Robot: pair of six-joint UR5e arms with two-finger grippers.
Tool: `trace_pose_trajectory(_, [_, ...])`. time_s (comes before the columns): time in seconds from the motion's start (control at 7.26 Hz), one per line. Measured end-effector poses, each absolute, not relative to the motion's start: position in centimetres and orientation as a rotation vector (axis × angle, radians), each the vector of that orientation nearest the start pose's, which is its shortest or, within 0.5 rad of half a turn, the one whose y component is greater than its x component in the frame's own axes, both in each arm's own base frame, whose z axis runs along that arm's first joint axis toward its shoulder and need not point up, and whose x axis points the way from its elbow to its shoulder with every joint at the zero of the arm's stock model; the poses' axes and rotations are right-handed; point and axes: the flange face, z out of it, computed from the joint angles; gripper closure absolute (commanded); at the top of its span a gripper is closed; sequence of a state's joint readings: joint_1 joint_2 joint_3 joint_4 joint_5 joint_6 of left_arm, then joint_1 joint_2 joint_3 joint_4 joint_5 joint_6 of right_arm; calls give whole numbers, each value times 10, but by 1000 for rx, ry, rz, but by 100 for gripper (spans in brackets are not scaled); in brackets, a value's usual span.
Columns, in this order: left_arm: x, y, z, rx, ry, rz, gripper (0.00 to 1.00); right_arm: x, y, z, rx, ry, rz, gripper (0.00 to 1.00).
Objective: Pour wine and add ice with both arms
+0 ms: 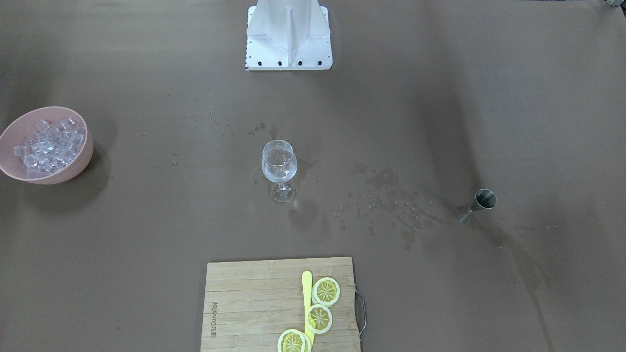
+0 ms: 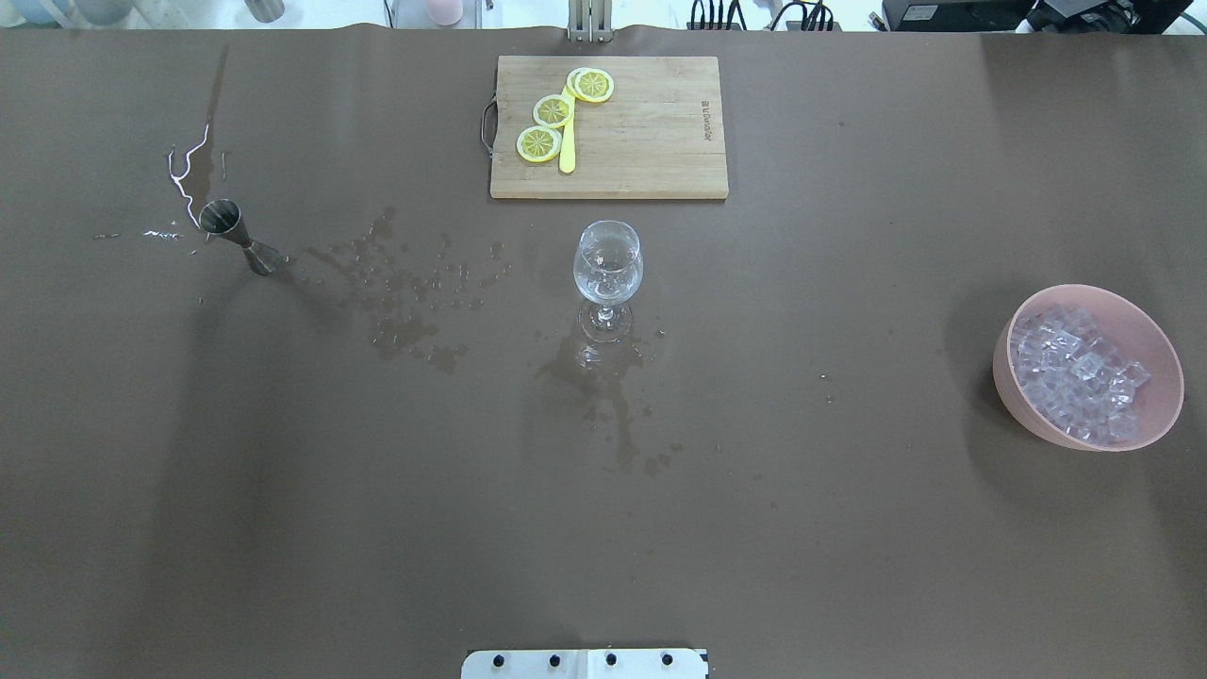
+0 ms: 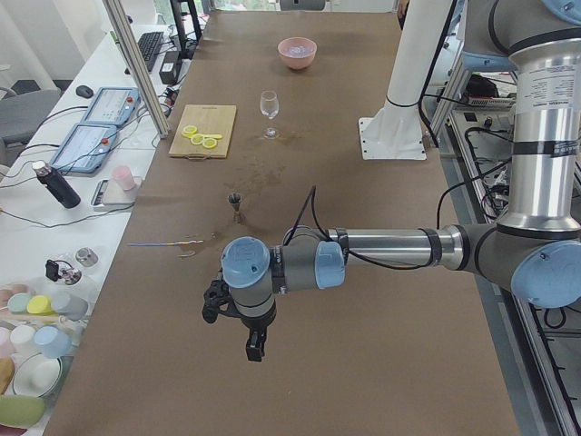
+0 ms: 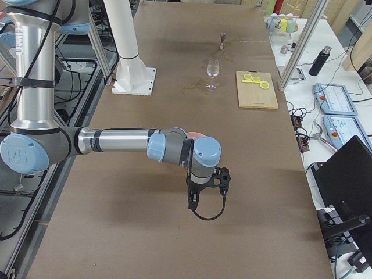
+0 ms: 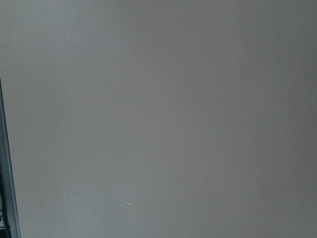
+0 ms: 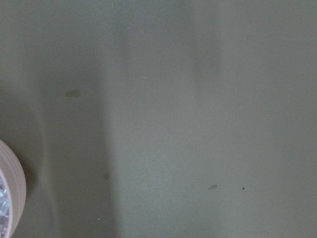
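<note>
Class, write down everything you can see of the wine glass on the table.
The wine glass is clear, colourless glass: a rounded bowl, short stem and round foot. It stands upright near the middle of the brown table, robot-side of the cutting board. Dark wet stains spread around its foot. Only the table touches it; its contents are unclear.

Opposed steep views, both on the glass (image 1: 279, 164)

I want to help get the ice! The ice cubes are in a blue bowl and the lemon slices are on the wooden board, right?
Not quite. The bowl holding the ice cubes is pink, not blue, as the overhead exterior view shows. The lemon slices are on the wooden board.
</note>
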State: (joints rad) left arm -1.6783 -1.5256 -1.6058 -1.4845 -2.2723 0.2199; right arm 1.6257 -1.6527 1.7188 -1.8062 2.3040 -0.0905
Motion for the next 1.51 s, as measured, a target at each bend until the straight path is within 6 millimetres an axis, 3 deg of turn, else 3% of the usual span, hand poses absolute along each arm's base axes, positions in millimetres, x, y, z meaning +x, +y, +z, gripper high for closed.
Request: trace_pose_trajectory(1.51, [-119,-457,674,36,701,73,2,97,-433,652,-107,-745,47,0])
